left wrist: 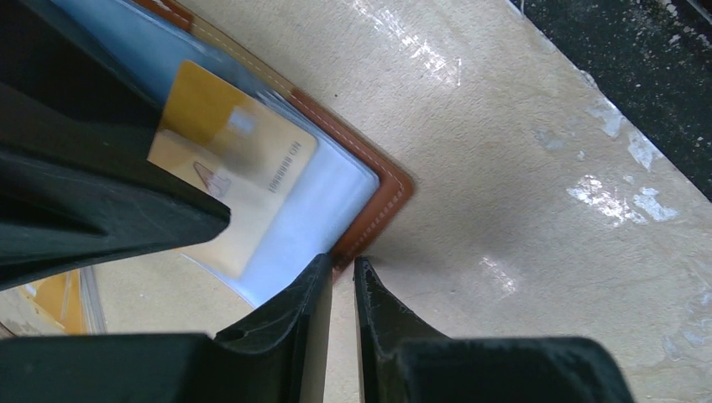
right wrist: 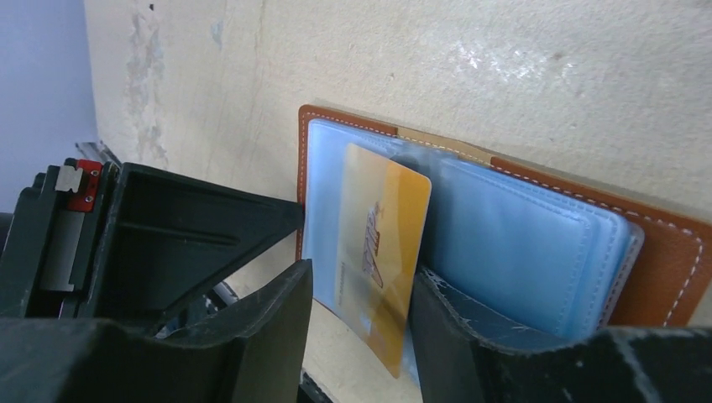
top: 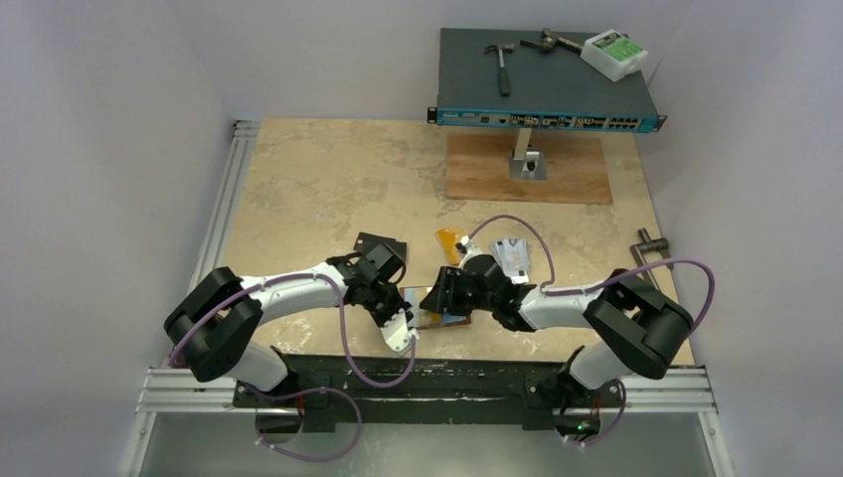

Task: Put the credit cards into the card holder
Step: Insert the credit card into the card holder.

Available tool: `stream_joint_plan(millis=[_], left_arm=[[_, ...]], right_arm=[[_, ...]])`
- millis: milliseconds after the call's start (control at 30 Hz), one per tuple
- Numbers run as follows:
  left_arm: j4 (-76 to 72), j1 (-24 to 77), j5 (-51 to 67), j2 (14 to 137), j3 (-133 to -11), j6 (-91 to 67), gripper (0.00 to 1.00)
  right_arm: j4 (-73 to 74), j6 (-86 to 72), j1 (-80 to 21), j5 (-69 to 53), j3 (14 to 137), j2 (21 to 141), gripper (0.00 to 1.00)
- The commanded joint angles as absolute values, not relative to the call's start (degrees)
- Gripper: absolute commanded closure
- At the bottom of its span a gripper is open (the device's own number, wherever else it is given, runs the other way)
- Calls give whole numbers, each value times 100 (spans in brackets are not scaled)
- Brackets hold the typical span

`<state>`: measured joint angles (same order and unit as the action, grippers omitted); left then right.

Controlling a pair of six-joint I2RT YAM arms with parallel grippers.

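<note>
Brown leather card holder (right wrist: 663, 252) lies open at the near edge of the table (top: 328, 179), a gold card (right wrist: 378, 243) half seated in its blue sleeve. The left gripper (left wrist: 342, 267) pinches the holder's edge, probably to steady it. The right gripper (right wrist: 359, 281) stands parted astride the card. An orange card (top: 447, 241) and a silvery card (top: 512, 256) lie beyond, unobstructed.

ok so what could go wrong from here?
1. The gold card looks only part-way into the card holder, and the right end effector is open around it. Pulling back could drag it out.
2. The left end effector seems to pinch just the holder's corner, so a push on the card may pivot the holder.
</note>
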<state>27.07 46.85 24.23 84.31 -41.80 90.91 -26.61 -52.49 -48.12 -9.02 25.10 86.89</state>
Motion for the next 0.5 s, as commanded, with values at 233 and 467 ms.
stream_joint_plan(millis=[233,467], left_arm=[[2808,4720,2518,8443,-4202,8889,85],[2407,4720,2575,8338,-4253,8564,87]], right_arm=[[-356,-4604,-4887,-143,2817,8539,44],[-102,-4612,-5029,-8,3122,8657,44]])
